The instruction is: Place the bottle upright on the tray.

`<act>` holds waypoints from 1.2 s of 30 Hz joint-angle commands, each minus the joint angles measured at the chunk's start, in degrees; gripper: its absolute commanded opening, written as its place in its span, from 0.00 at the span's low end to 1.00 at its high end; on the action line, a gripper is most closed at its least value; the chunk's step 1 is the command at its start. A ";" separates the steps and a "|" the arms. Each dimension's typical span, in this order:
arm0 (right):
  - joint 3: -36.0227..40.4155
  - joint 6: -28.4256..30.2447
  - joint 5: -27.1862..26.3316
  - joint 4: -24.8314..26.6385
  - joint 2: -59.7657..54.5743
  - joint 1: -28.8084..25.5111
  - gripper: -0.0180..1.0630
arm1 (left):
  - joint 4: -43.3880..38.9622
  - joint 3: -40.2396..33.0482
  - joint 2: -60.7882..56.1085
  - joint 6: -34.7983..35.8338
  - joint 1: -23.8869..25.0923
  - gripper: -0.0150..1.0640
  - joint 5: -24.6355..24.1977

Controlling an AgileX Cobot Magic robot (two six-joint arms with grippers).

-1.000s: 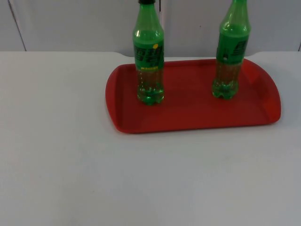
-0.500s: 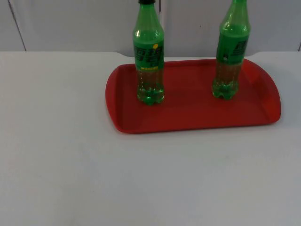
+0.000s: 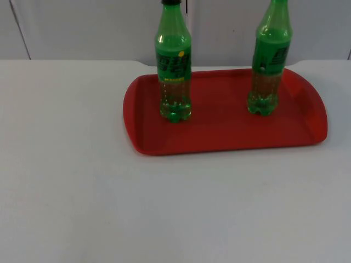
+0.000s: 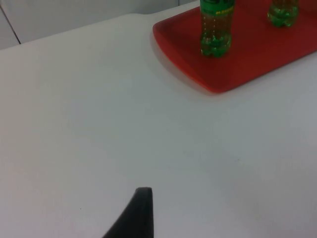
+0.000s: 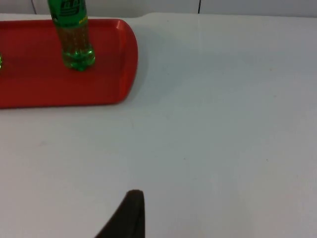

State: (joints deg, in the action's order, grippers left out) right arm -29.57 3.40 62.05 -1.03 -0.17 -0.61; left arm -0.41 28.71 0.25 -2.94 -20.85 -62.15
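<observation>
Red tray [image 3: 219, 131] on the white table [image 3: 82, 192], with two green plastic bottles standing upright on it, well apart. The left bottle [image 3: 174, 66] bears a black cap and green label; the right bottle [image 3: 270, 60] stands nearer the tray's right rim. Both arms wait off the tray: left gripper [image 4: 133, 218] and right gripper [image 5: 126, 218] each show one black fingertip; whether released or clenched cannot be told.

Two green bottles stand upright on the red tray [image 3: 219, 131] in the frame's upper half: the left bottle [image 3: 174, 66] and right bottle [image 3: 270, 63], well apart.
</observation>
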 commanded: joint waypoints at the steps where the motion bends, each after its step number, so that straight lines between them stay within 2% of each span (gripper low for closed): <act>1: 0.01 -0.18 -0.35 0.11 0.17 -0.31 0.99 | -0.31 -0.27 -0.25 0.29 0.21 0.99 0.52; 28: 0.01 -0.18 -0.35 0.11 0.17 -0.31 0.99 | -0.28 -0.27 -0.25 0.29 0.08 0.99 0.63; 36: 0.01 -0.18 -0.35 0.11 0.17 -0.31 0.99 | -0.61 -0.27 -0.25 0.29 2.64 0.99 0.63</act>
State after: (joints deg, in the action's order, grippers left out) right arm -29.57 3.20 62.05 -1.03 -0.17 -0.61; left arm -0.65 28.71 0.25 -2.94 -18.55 -62.15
